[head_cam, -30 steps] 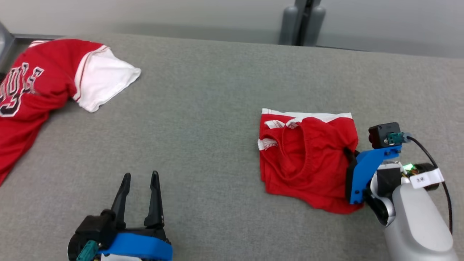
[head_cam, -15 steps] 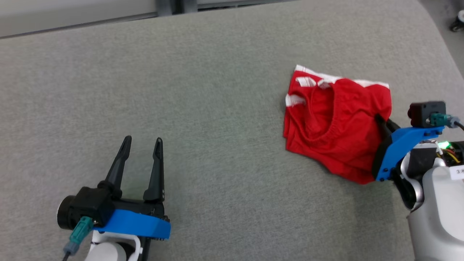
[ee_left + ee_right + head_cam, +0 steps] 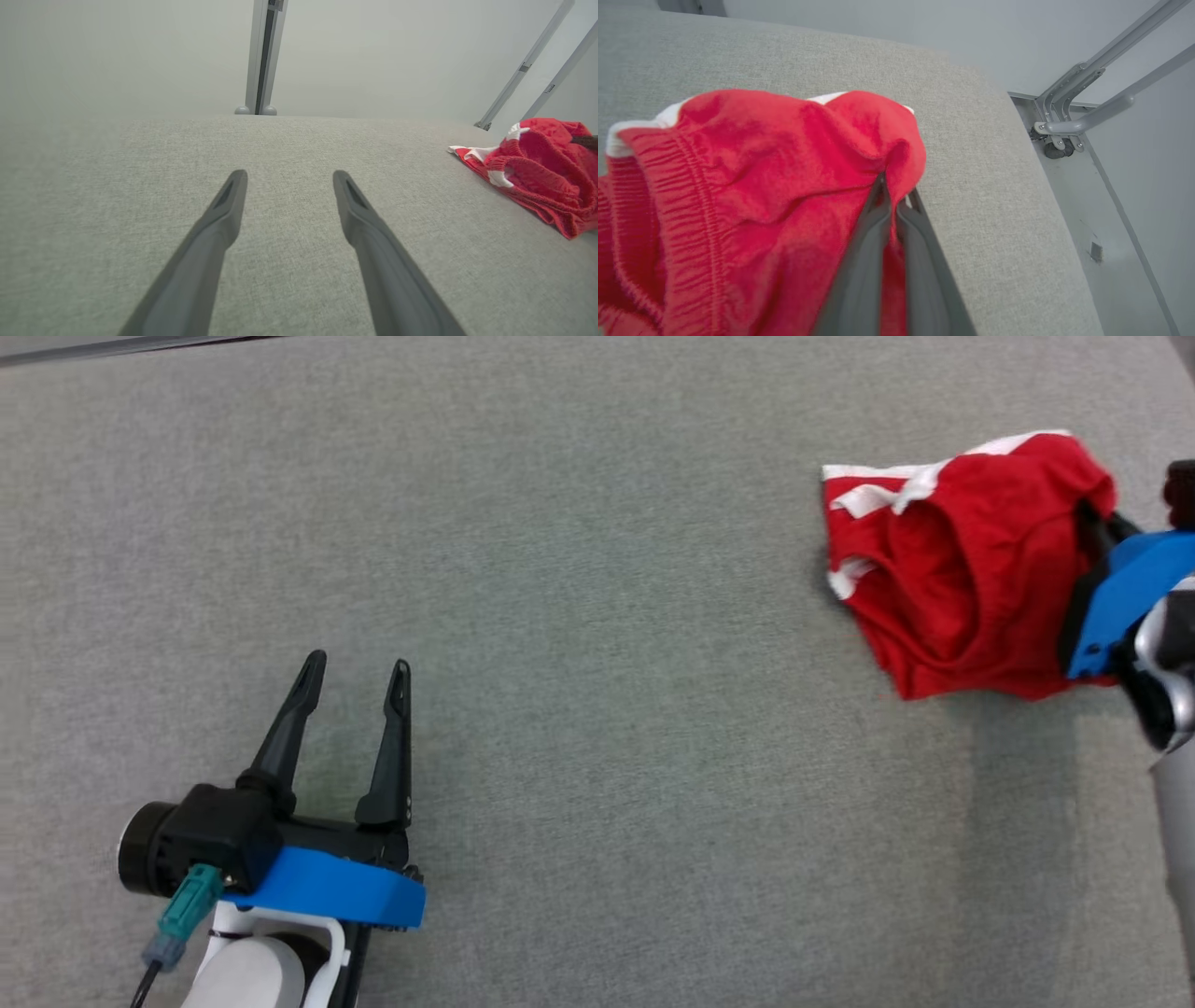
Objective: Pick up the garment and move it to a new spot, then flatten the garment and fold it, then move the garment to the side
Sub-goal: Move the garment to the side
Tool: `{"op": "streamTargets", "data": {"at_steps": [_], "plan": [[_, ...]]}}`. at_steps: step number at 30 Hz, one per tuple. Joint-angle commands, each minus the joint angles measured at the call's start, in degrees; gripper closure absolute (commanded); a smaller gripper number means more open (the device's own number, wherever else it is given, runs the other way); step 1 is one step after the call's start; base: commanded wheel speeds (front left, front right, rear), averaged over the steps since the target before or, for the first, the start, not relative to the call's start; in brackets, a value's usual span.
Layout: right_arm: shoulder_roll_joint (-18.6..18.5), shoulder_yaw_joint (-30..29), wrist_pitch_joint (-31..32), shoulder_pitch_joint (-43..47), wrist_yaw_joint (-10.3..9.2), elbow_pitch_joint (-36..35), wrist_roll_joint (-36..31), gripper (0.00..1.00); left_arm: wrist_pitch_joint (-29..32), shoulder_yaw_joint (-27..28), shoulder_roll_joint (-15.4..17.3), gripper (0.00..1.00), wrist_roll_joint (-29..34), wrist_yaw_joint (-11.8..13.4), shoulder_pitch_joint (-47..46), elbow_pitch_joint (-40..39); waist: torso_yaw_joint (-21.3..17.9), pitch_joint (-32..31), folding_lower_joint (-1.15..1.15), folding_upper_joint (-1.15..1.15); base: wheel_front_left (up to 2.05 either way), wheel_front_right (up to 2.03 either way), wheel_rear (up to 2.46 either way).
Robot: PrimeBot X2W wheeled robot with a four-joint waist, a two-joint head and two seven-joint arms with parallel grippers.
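The garment [image 3: 962, 569] is a folded pair of red shorts with white trim, lying on the grey table at the right of the head view. My right gripper [image 3: 1088, 518] is shut on the garment's right edge. In the right wrist view its two fingers [image 3: 873, 219] press together with red cloth [image 3: 752, 186] pinched between them, and the fabric bunches up at the tips. My left gripper [image 3: 358, 665] stands open at the lower left, well away from the garment, nothing between its fingers. The left wrist view has the garment [image 3: 542, 172] at its right edge.
The grey fabric table [image 3: 597, 616] spreads across the head view. In the right wrist view its right edge [image 3: 1045, 196] shows past the garment, with the floor and a metal frame [image 3: 1083, 116] on a caster beyond. A grey post [image 3: 261, 56] stands behind the table's far edge.
The head camera has tilted down and turned, so the red and white jersey at the far left has left the picture. My right gripper keeps its hold; the garment now looks more bunched.
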Motion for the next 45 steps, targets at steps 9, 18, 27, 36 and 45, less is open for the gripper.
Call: {"op": "streamTargets", "data": {"at_steps": [9,18,27,36,45], "plan": [[-9.88,-7.19,2.49,-5.50,-0.01,2.96,-4.30,0.73,-0.74,0.46,0.25,0.00,-0.57,0.84,0.44,-0.84,6.47,2.62,0.00,0.00,0.00,0.00,0.00],[-7.12,-6.60,-2.61,-5.29,-0.01,4.79,-5.25,0.00,-1.70,-0.17,-0.65,0.00,-1.09,0.77,-0.54,0.75,7.26,2.03,0.00,0.00,0.00,0.00,0.00],[-3.26,-0.81,-8.48,-3.85,-0.01,4.11,-2.71,0.00,-4.16,1.41,-1.40,0.00,-3.09,0.92,-0.93,3.58,7.64,-2.10,0.00,0.00,0.00,0.00,0.00],[4.94,1.08,-16.45,3.79,-0.01,1.08,-2.56,0.00,-7.11,4.53,-2.87,0.00,-6.00,1.47,1.28,10.22,10.71,-10.78,0.00,0.00,0.00,0.00,0.00],[10.84,0.36,-22.97,18.99,-0.01,-4.14,-5.18,0.00,-8.21,5.67,-4.59,0.00,-7.47,1.32,7.14,15.84,15.19,-19.08,0.00,0.00,0.00,0.00,0.00]]}}
